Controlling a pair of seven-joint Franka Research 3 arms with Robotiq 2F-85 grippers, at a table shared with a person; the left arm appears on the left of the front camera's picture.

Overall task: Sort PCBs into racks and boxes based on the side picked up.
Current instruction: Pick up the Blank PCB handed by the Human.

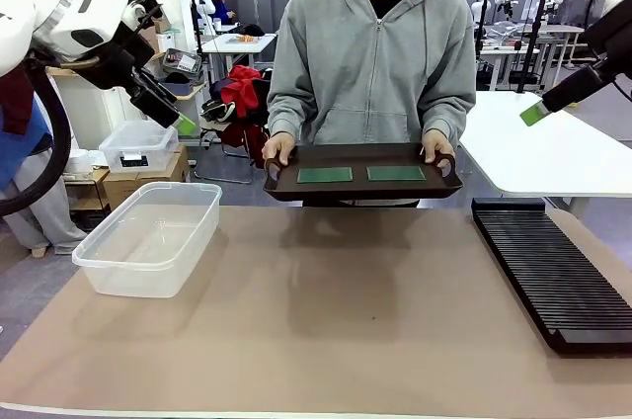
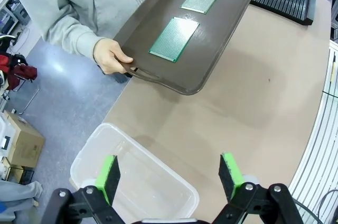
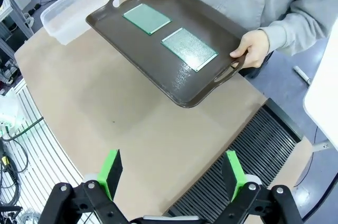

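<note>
Low in each wrist view, the left gripper (image 2: 169, 174) and right gripper (image 3: 172, 170) gape wide and hold nothing. Nothing looks sorted yet: the tub (image 1: 128, 281) at lower left and the rack (image 1: 553, 271) at lower right sit empty, with bare table between them leaving free room. At the centre far edge, both PCBs (image 1: 325, 175) lie flat inside the rimmed tray (image 1: 351, 194) a person holds.

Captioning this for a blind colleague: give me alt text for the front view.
A person in a grey hoodie holds a brown tray with two green PCBs side by side over the far edge of the table. A clear tub sits at left, a black slotted rack at right; the left gripper and right gripper hang raised at the sides.
</note>
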